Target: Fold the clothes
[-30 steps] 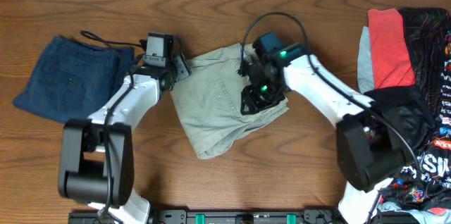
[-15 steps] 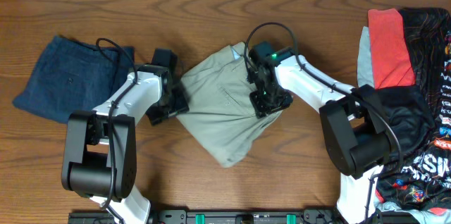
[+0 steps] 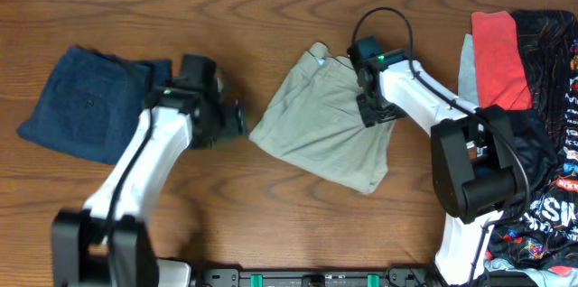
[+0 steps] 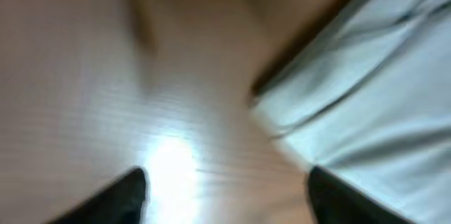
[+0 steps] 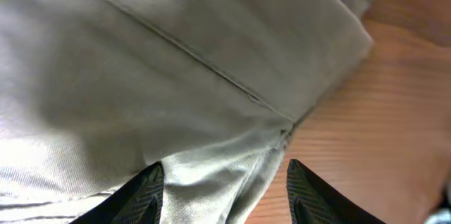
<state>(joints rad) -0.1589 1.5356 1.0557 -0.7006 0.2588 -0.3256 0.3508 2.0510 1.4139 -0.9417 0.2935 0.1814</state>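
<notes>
While the khaki grey-green cotton shorts (image 3: 321, 123) lie folded on the bench (image 3: 271, 16), the left end effector (image 4: 229, 196) beside and the right end effector (image 5: 225, 185) above are held wide and empty, so edges should be squared.

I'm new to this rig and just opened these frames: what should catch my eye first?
The khaki shorts lie folded mid-table, the right gripper open over their right edge. The left gripper hangs open over bare wood beside them; a denim garment lies far left, a colourful clothes pile far right.
</notes>
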